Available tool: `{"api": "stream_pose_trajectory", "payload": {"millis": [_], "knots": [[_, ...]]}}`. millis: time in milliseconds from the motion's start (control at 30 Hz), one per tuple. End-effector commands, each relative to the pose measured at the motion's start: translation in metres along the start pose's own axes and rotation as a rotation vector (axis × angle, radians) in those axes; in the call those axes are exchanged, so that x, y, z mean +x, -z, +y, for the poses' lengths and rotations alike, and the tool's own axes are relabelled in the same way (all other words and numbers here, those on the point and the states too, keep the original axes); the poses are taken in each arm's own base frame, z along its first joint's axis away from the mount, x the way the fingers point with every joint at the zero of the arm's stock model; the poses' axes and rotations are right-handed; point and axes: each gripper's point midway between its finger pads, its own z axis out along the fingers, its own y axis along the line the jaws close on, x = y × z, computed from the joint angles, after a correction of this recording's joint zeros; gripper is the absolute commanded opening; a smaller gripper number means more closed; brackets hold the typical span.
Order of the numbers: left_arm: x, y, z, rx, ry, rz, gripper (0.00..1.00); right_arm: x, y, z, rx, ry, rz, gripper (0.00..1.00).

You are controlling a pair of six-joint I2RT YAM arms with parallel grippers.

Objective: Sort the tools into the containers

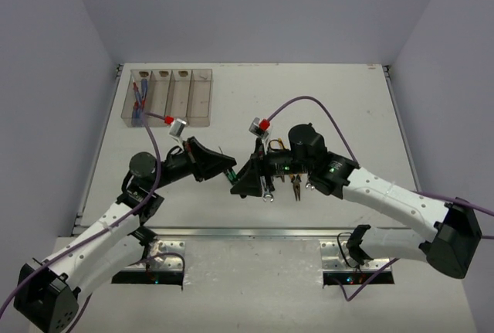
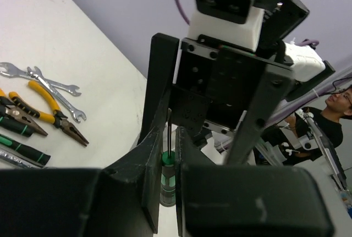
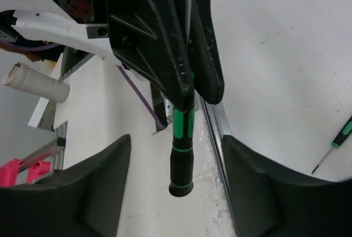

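Closest to the right wrist lens, saw the right gripper's [image 3: 175, 143] own two dark fingers [image 3: 77, 187] spread wide on either side of a green-black screwdriver [image 3: 181, 138], touching it on neither side. Found that screwdriver with the butt of its handle toward the lens, clamped at the top of the handle by the closed tips of the left gripper [image 3: 199, 88] reaching in from the top of that view. Confirmed the same grip from the left wrist: left fingers [image 2: 137, 187] pressed together on the green-and-black handle. Placed the two grippers, from overhead, tip to tip above the table [image 1: 332, 101], midway across and toward its near edge. Spotted loose tools lying close by: silver wrenches [image 2: 52, 86], yellow-handled pliers [image 2: 52, 110], more green-black screwdrivers [image 2: 25, 150]. Located the containers [image 1: 200, 100] at the far left of the table, well apart from both grippers, with blue-handled screwdrivers [image 1: 139, 103] lying in the leftmost bin. Could read no lettering on any tool or bin at this size.
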Motion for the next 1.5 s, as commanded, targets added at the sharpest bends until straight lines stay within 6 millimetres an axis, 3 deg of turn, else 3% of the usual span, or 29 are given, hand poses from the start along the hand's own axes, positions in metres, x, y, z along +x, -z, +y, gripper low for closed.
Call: {"api": "stream_pose_trajectory", "payload": {"millis": [0,33,100,200,300,367,500,600,667,800,967,1167,1300,1467], "knots": [[-0.028,-0.008,0.015,-0.152,-0.062,-0.078,0.0,-0.015,0.021,-0.021,0.206,0.042,-0.11,0.93],[-0.033,-0.007,0.026,-0.224,-0.065,-0.089,0.0,-0.013,0.029,-0.032,0.287,0.03,-0.117,0.99],[-0.043,-0.003,0.056,-0.418,-0.083,-0.101,0.0,-0.007,0.056,-0.06,0.497,0.004,-0.134,0.99],[-0.064,0.011,0.102,-0.722,-0.142,-0.102,0.0,-0.002,0.098,-0.082,0.733,0.003,-0.16,0.99],[-0.088,0.021,0.128,-0.924,-0.188,-0.121,0.0,-0.001,0.128,-0.084,0.823,0.027,-0.204,0.99],[-0.121,0.028,0.159,-1.106,-0.21,-0.159,0.0,-0.004,0.143,-0.074,0.812,0.06,-0.265,0.99],[-0.191,0.041,0.211,-1.289,-0.168,-0.22,0.0,0.0,0.155,-0.077,0.844,0.117,-0.269,0.99],[-0.233,0.027,0.234,-1.279,-0.221,-0.254,0.0,0.013,0.155,-0.082,0.856,0.127,-0.216,0.99],[-0.277,0.048,0.268,-1.441,-0.285,-0.269,0.0,0.027,0.154,-0.085,0.851,0.12,-0.163,0.99],[-0.328,0.067,0.31,-1.571,-0.372,-0.243,0.0,0.04,0.157,-0.088,0.858,0.099,-0.15,0.99],[-0.346,0.079,0.364,-1.666,-0.482,-0.163,0.0,0.041,0.152,-0.081,0.815,0.096,-0.143,0.99],[-0.35,0.099,0.395,-1.8,-0.6,-0.042,0.0,0.047,0.148,-0.078,0.779,0.079,-0.13,0.99],[-0.334,0.11,0.41,-1.834,-0.613,0.024,0.0,0.047,0.143,-0.075,0.746,0.084,-0.125,0.99],[-0.296,0.141,0.435,-1.933,-0.564,0.128,0.0,0.049,0.139,-0.077,0.744,0.085,-0.108,0.99]]}}
